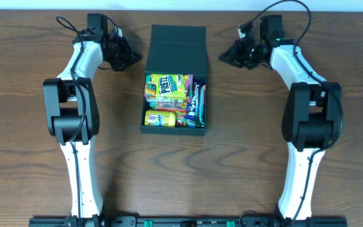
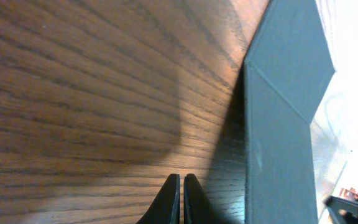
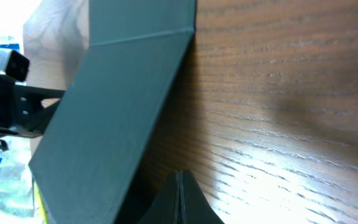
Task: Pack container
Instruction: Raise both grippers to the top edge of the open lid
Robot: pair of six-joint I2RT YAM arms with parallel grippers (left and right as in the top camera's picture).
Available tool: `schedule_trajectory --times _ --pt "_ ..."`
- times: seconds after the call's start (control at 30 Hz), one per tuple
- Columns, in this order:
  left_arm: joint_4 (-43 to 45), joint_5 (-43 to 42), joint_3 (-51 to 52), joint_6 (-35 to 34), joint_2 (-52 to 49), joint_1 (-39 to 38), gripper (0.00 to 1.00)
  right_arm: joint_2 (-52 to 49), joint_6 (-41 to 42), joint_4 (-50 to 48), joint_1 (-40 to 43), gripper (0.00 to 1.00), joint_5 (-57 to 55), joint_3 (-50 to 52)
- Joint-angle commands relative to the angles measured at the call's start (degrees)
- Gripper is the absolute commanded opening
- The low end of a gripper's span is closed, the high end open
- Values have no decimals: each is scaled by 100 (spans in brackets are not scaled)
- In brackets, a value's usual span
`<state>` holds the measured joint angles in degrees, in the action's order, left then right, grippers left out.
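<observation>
The dark teal-black container (image 1: 172,130) stands mid-table with its flap lid (image 1: 178,41) laid open toward the far side. Several bright snack packets (image 1: 169,88) fill it. My left gripper (image 1: 134,58) is shut and empty, just left of the lid. In the left wrist view the left gripper (image 2: 182,178) hangs over bare wood with the lid (image 2: 278,124) to its right. My right gripper (image 1: 223,57) is shut and empty, just right of the lid. From the right wrist, the right gripper (image 3: 180,175) sits close beside the lid (image 3: 117,106).
Brown wooden table (image 1: 30,157) all around. Both arms reach in from the near edge, with their elbows (image 1: 68,104) (image 1: 311,107) on either side of the container. The table's far edge (image 1: 30,14) runs just behind the lid.
</observation>
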<state>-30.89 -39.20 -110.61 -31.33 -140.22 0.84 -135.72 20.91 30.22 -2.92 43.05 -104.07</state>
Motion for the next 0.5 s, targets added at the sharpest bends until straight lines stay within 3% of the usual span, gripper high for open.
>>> schedule_trajectory --times 0.0,0.47 --pt "39 -247 -155 -17 -138 -13 6 -190 267 -103 -155 1 140 -24" --pt "101 -446 -155 -28 -188 -188 6 -605 566 -579 -332 2 791 -24"
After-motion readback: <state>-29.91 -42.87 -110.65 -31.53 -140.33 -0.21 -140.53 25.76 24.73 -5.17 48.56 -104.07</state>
